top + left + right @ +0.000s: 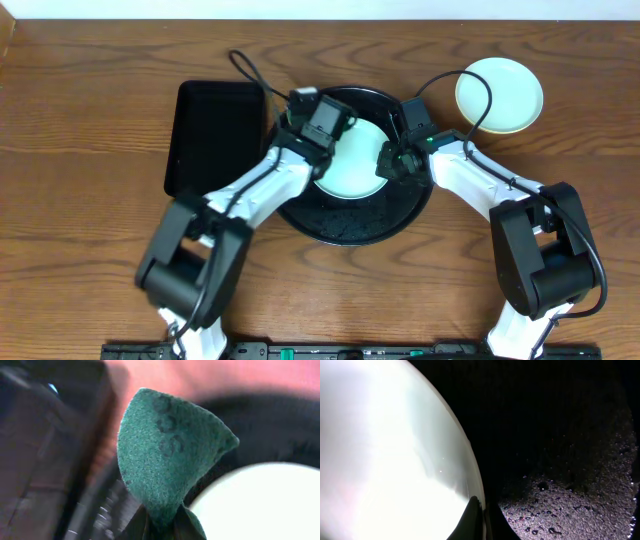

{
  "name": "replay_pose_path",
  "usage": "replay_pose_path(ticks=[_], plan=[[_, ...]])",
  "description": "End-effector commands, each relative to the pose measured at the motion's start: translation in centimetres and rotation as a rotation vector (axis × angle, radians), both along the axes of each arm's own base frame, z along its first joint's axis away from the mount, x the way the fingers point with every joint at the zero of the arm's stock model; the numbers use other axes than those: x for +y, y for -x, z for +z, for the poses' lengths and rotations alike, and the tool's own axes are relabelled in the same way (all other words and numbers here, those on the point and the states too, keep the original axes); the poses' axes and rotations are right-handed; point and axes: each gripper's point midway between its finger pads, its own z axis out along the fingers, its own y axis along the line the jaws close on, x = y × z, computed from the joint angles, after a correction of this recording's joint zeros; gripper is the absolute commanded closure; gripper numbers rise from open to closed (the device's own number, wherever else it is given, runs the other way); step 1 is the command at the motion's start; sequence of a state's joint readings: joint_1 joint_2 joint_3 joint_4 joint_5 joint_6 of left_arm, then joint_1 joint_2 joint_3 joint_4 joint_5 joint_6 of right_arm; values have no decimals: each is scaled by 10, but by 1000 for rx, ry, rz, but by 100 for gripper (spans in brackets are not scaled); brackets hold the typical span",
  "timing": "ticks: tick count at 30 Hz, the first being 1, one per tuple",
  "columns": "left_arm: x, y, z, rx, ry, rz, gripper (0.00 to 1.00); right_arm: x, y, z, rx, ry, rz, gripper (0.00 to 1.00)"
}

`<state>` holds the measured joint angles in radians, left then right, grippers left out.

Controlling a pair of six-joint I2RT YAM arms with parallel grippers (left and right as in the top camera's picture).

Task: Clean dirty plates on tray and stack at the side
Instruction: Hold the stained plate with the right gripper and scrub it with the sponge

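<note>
Sponge (167, 455) pinched in left hand (159, 527); right hand (481, 520) seemingly clamps plate (385, 460) rim, mostly cropped.

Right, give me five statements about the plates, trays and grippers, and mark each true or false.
1. The left gripper holds a green pad. True.
2. The round tray holds three plates. False: only one plate shows in it.
3. The right gripper is shut on that plate's rim. True.
4. The rectangular tray lies on the right arm's side. False: it lies on the left arm's side of the round tray.
5. A second plate lies on the table, outside both trays. True.
</note>
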<state>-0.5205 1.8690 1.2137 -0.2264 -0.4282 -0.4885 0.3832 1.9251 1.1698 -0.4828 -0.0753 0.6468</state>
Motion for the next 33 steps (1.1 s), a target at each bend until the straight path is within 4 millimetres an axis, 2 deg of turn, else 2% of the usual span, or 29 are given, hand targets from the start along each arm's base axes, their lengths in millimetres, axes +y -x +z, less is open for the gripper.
replay_pose_path(ticks=[1, 6, 8, 10, 13, 19, 23, 29, 33], plan=[[-8, -9, 50, -91, 82, -34, 91, -19, 9, -12, 27, 93, -12, 99], [-74, 8, 41, 40, 437, -205, 91, -19, 8, -12, 26, 92, -11, 99], [-93, 13, 35, 88, 528, -245, 91, -19, 8, -12, 26, 92, -11, 99], [-106, 17, 25, 124, 576, -261, 90, -19, 9, -12, 26, 92, -11, 99], [-110, 18, 6, 158, 574, -249, 88, -19, 9, -12, 27, 92, -12, 99], [-109, 16, -35, 214, 558, -205, 88, -19, 9, -12, 28, 89, -11, 99], [-98, 9, -56, 214, 509, -162, 92, -19, 9, -13, 30, 89, -11, 99], [-63, 0, -80, 215, 419, -58, 92, -19, 10, -13, 33, 90, -10, 99], [-23, -11, -82, 188, 334, 35, 92, -20, 12, -13, 41, 94, -10, 99]])
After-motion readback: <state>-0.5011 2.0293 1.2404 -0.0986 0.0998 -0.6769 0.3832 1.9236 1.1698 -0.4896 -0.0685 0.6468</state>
